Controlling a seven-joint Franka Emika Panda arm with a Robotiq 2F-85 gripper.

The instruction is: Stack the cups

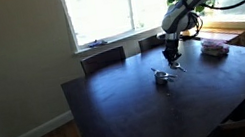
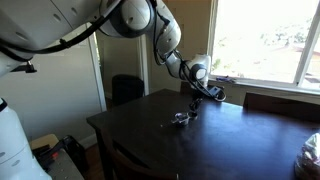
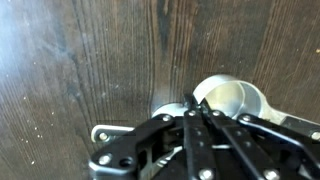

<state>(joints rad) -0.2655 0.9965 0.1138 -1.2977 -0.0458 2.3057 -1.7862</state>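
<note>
Dark brown wood forms a large table [image 1: 120, 110], seen in both exterior views. A small cluster of shiny silver cups [image 1: 164, 75] sits near its middle, with a pinkish stack [image 1: 214, 49] well apart to the right. The gripper [image 1: 173, 57] hangs clear above the table, close beside the cups. In the wrist view its black fingers [image 3: 186, 135] are drawn together, tips pinching a round cup.
</note>
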